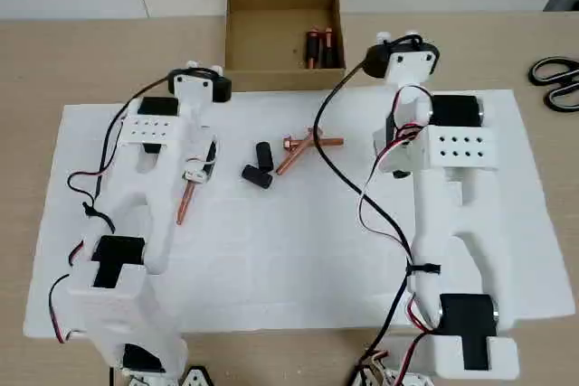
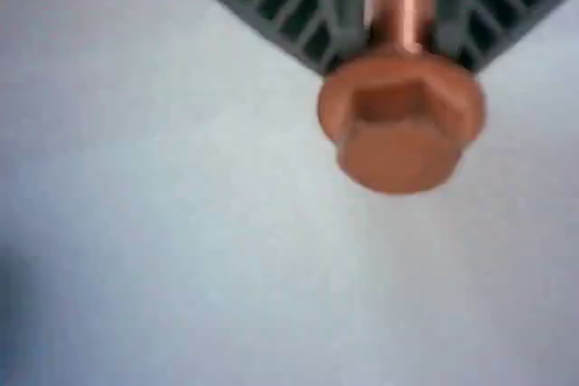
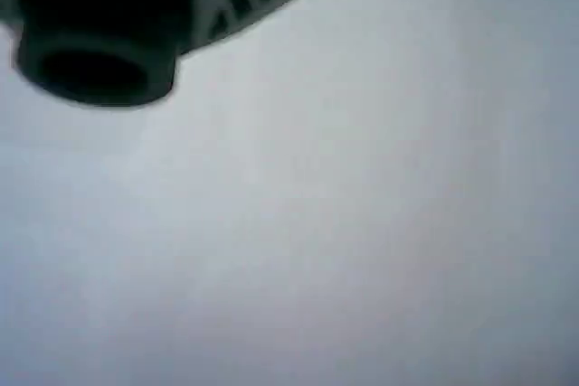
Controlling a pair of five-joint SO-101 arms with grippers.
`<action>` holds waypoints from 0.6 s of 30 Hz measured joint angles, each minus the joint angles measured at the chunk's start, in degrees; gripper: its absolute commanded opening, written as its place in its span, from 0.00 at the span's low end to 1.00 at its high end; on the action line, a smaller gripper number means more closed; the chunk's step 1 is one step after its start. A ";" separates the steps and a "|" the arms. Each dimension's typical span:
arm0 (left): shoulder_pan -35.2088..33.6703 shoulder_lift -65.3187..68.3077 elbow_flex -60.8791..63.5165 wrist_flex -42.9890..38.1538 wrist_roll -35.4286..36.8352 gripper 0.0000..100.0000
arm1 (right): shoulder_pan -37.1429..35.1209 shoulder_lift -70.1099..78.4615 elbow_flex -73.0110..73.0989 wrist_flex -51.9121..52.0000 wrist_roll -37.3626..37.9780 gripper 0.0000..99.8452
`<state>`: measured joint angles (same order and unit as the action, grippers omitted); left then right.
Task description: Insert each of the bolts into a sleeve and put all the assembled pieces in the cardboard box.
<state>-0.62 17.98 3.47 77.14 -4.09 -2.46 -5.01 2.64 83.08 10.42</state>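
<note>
Copper bolt (image 2: 401, 124), shank pinched in the closed left gripper (image 2: 398, 29) toward the white sheet's (image 1: 271, 268) left edge, sits well apart from the black sleeve (image 3: 95, 65) clamped in the right gripper (image 3: 127, 6).

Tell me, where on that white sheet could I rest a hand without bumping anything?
Freest: the white sheet between the two arms, from the loose sleeves and bolts back toward the arms' bases. The left half of the cardboard box is bare too. Crowded: mid-sheet around those parts.
</note>
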 measured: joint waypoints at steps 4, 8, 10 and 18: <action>0.00 -1.05 3.78 -3.69 0.00 0.04 | -0.09 0.00 0.00 0.00 0.00 0.00; -0.09 -1.93 6.24 -5.19 0.09 0.07 | -0.09 0.00 0.00 0.00 -1.67 0.00; -0.18 -1.85 6.51 -5.10 0.00 0.07 | -0.09 0.00 0.00 0.00 -1.93 0.00; -0.09 -0.97 6.59 -5.63 1.05 0.07 | -0.09 0.00 0.00 0.00 -2.02 0.00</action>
<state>-0.70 17.01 10.07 71.52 -3.03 -2.55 -5.01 2.64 83.08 8.40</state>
